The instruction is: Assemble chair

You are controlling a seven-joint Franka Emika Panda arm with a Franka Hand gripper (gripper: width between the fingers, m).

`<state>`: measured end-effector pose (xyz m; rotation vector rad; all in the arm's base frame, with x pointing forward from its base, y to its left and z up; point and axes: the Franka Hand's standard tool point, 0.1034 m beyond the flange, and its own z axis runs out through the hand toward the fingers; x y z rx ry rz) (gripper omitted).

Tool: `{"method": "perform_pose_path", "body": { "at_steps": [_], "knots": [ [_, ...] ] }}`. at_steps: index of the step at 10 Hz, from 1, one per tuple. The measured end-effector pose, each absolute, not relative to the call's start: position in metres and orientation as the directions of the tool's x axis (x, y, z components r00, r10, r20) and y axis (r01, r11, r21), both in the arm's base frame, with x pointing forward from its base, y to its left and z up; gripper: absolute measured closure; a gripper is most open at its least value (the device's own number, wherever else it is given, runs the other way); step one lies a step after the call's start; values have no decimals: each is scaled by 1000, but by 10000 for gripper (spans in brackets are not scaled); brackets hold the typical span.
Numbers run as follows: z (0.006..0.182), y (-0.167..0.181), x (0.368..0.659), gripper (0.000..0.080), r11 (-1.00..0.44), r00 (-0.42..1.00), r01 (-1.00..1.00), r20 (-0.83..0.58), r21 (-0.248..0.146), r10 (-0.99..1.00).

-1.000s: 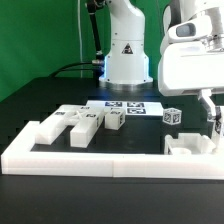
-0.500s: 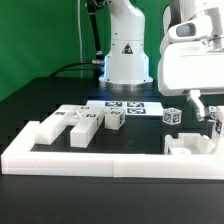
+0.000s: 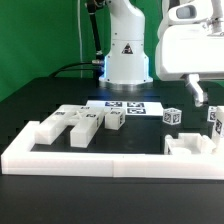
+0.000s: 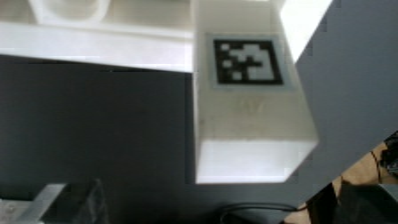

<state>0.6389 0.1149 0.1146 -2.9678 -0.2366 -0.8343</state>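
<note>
In the exterior view my gripper (image 3: 206,94) hangs open at the far right, lifted a little above an upright tagged white bar (image 3: 214,122). That bar stands in a low white chair part (image 3: 188,144) by the border rail. More chair parts lie to the left: a flat slab with stubby bars (image 3: 68,124), a small tagged block (image 3: 115,118) and a tagged cube (image 3: 173,116). The wrist view looks down on the tagged bar (image 4: 249,120), with the open gripper (image 4: 217,196) holding nothing.
The marker board (image 3: 125,105) lies flat in front of the robot's white base (image 3: 128,55). A long low white border rail (image 3: 100,159) runs along the front of the black table. A green backdrop stands behind.
The gripper let go of the upright tagged bar at the right, opened wide and rose above it. The bar stays standing in place.
</note>
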Motion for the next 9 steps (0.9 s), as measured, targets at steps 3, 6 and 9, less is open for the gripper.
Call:
{"method": "perform_pose_path", "body": {
  "at_steps": [3, 6, 9],
  "knots": [
    [106, 119, 634, 150, -986, 898, 167, 416, -23, 142],
    [98, 120, 632, 150, -986, 967, 161, 209, -52, 147],
    [96, 114, 638, 150, -986, 988, 152, 47, -70, 149]
  ]
}}
